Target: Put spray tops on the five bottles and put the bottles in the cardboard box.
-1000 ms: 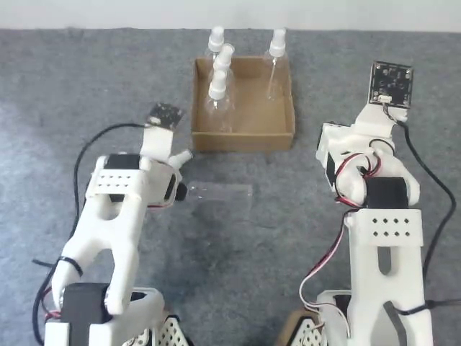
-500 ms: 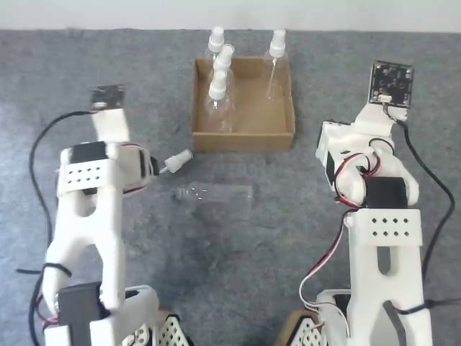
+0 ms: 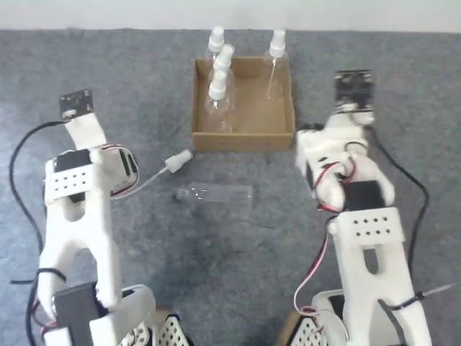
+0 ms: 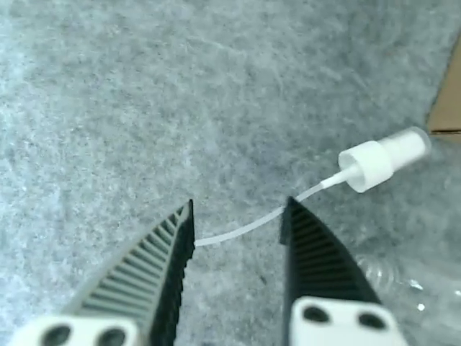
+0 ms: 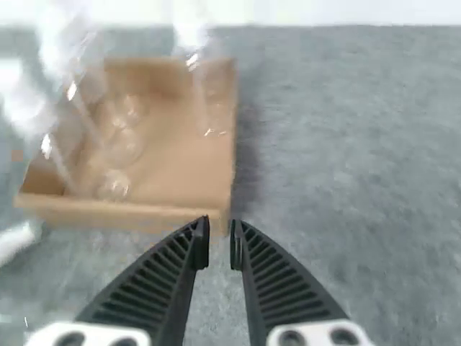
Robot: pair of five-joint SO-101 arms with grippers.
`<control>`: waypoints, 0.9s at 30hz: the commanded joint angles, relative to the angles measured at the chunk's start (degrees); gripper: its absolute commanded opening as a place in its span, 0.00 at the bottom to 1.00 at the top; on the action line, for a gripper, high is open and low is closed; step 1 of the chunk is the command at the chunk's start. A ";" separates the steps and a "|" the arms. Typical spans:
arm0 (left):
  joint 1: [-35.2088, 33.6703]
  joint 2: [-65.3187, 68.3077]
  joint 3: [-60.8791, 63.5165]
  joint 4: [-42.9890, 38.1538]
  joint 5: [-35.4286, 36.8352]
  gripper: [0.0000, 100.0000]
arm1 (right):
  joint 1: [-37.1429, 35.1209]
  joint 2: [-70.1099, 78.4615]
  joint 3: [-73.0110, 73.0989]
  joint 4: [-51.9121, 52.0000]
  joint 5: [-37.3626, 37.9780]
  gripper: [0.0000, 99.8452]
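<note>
Near edge, grey felt table (image 3: 238, 274): left arm (image 3: 75, 216) on the left, right arm (image 3: 367, 238) on the right, both standing off the work.

Left gripper (image 4: 238, 209): jaws wide, gripping nothing. It hangs over the felt, left of centre. The spray top's thin dip tube (image 4: 238, 229) lies on the felt and runs across the gap between the two fingertips.

Loose bottle (image 3: 215, 193): clear, uncapped, lying on its side mid-table between the arms, neck pointing left. Its edge shows in the left wrist view (image 4: 403, 288).

Spray top (image 3: 178, 160): white, on the felt just beyond the loose bottle's neck and apart from it. The head lies nearest the box's near-left corner, with the tube trailing toward the left arm. Head seen close (image 4: 382, 160).

Right gripper (image 5: 219, 238): jaws almost together with a thin slit left between them, holding nothing. It points at the near-right corner of the cardboard box.

Cardboard box (image 3: 241, 140): open-topped, at far centre; near wall (image 5: 122, 213).

Inside it, four capped bottles upright: three (image 3: 217, 94) grouped at the left side, one (image 3: 276, 50) at the far-right corner.
</note>
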 commanded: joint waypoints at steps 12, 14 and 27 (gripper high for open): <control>-5.36 -24.18 11.21 -5.63 2.90 0.07 | -18.42 -2.07 -0.53 4.88 14.24 0.11; -6.33 -23.56 10.86 -5.63 3.69 0.07 | -19.47 -1.98 -0.44 4.97 14.59 0.11; -9.23 -18.73 11.12 -9.85 3.69 0.08 | -26.68 9.01 -0.26 4.44 22.77 0.27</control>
